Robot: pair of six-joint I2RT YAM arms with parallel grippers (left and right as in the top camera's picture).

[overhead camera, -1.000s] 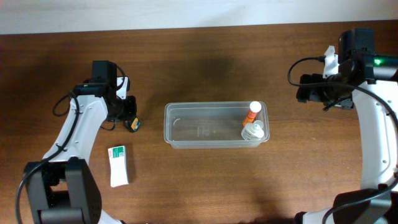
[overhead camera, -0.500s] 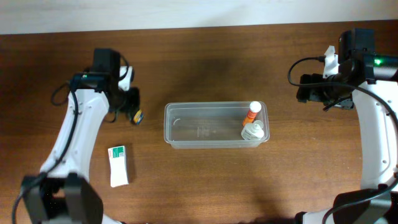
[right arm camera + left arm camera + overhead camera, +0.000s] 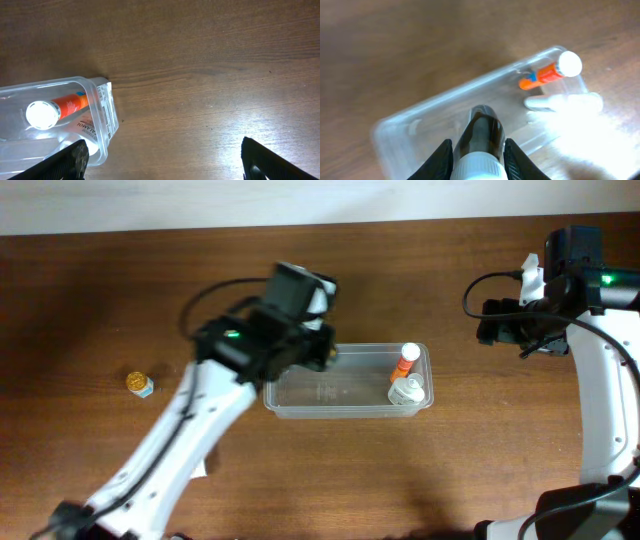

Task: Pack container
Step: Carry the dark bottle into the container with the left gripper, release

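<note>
A clear, shallow plastic container (image 3: 345, 406) with rounded corners and a rim sits at the middle of the brown wood-grain tabletop (image 3: 100, 300). At its right end lie 2 small bottles: an orange bottle (image 3: 402, 366) with a round white cap, and a white bottle (image 3: 406, 391) touching it on the near side.

The left gripper (image 3: 479, 150) hangs over the container's left half, its black fingers (image 3: 442, 157) pinching a dark, glossy brown bottle (image 3: 481, 132) with a white cap.

The right gripper (image 3: 492, 328) hovers off the container's right end, toward the far right corner. Its black fingers (image 3: 67, 161) are spread wide, holding nothing.

A small gold-lidded jar (image 3: 139, 384) stands toward the left edge.
</note>
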